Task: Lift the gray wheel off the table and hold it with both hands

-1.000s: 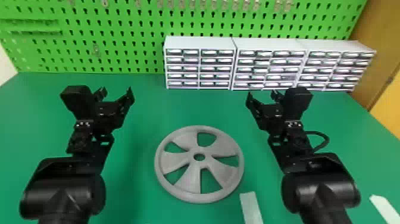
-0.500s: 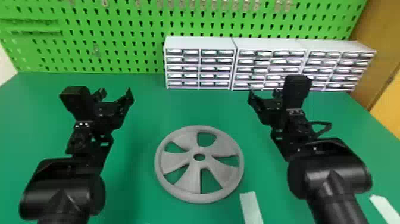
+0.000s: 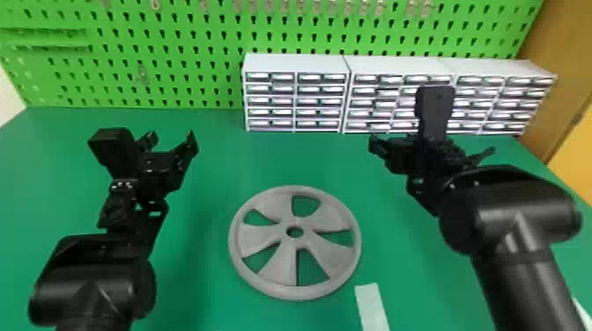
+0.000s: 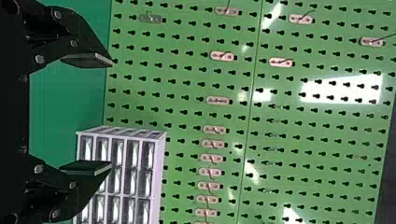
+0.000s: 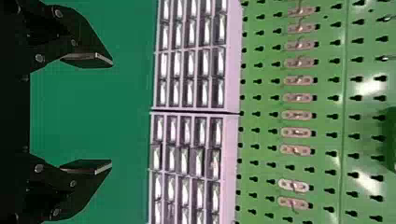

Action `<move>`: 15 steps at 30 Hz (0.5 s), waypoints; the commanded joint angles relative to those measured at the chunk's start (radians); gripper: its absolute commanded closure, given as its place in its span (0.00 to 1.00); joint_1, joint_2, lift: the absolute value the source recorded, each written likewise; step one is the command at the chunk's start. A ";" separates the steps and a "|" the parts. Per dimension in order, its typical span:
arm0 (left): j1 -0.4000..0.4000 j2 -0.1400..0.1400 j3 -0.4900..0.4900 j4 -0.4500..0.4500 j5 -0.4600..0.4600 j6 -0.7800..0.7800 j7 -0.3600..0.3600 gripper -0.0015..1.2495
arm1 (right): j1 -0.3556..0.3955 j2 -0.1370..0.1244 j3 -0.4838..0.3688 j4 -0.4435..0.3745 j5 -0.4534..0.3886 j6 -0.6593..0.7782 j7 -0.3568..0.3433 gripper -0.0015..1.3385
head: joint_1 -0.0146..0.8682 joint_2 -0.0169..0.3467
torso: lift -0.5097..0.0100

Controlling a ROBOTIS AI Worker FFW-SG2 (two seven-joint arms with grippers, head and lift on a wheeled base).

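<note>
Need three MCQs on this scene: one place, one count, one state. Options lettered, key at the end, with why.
1. Where is the gray wheel?
A) Hung on the pegboard
B) Flat on the green table
C) Held in the right gripper

2. How many white drawer cabinets stand in a row at the back?
A) Three
B) Five
C) Two

3. How are the left gripper's fingers?
A) Shut against each other
B) Shut on the wheel
C) Apart, with nothing held

Key:
1: B, the head view shows its rim lying on the tabletop, neither gripper touching it.
2: A, the head view shows two seams splitting the row into three units.
3: C, the left wrist view shows a wide gap between its two fingers, nothing gripped.
</note>
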 commanded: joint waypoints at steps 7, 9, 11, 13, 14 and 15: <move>0.001 0.000 0.004 -0.005 0.007 0.001 0.000 0.38 | -0.094 -0.072 0.034 -0.020 -0.250 0.251 -0.191 0.36 | 0.82 0.09 | 0.79; 0.001 0.002 0.002 -0.005 0.005 0.001 0.000 0.38 | -0.114 -0.091 0.036 -0.008 -0.341 0.283 -0.256 0.36 | 0.82 0.09 | 0.79; 0.003 0.002 0.004 -0.006 0.005 0.001 0.000 0.38 | -0.131 -0.105 0.036 0.013 -0.437 0.306 -0.316 0.36 | 0.82 0.09 | 0.79; 0.003 0.002 0.005 -0.008 0.005 0.003 0.000 0.38 | -0.151 -0.123 0.039 0.043 -0.536 0.324 -0.366 0.36 | 0.82 0.09 | 0.79; 0.005 0.002 0.004 -0.008 0.001 0.003 0.000 0.38 | -0.162 -0.135 0.051 0.058 -0.577 0.326 -0.388 0.36 | 0.82 0.09 | 0.79; 0.005 0.002 0.004 -0.008 0.001 0.004 0.000 0.38 | -0.168 -0.141 0.061 0.069 -0.612 0.323 -0.406 0.36 | 0.82 0.09 | 0.79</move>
